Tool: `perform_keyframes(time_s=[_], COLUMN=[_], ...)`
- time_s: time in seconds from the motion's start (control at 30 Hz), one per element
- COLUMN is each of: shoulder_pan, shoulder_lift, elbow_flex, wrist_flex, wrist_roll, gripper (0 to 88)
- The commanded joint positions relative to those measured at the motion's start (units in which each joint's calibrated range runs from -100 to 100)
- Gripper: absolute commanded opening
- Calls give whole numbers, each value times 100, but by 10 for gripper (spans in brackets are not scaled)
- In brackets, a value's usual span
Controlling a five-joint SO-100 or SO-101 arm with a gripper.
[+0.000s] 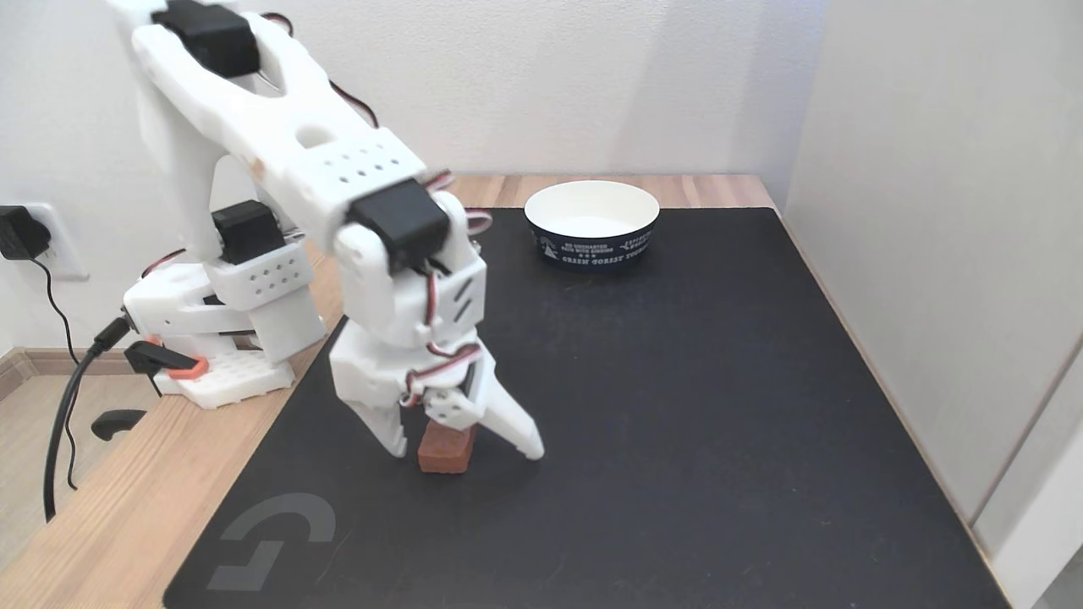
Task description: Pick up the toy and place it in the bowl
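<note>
A black desk mat [677, 406] covered most of a light wooden table [110, 507]; a grey logo was printed at its near left corner. The white arm [279, 144] rose from its base at the left, bent over at the elbow and pointed its wrist straight down at the mat. The bowl [591, 224], round, white inside and dark navy outside with white lettering, sat near the mat's far edge, well apart from the arm. The gripper [465, 448] hung low with its fingers spread wide, tips at the mat, one on each side of the toy. The toy [446, 448], a small reddish-brown block with rounded edges, lay on the mat between them; whether either finger touched it could not be told.
</note>
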Motion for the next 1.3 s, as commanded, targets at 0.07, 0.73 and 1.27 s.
perform_keyframes(time_s=[0.07,0.73,1.27], shoulder_pan=[8,-76,-4869], shoulder_lift=[272,197,-2337], elbow_flex=[-70,-70,-701], wrist_flex=[26,94,-2150], wrist_roll=[-11,-32,-2866], gripper=[448,23,22])
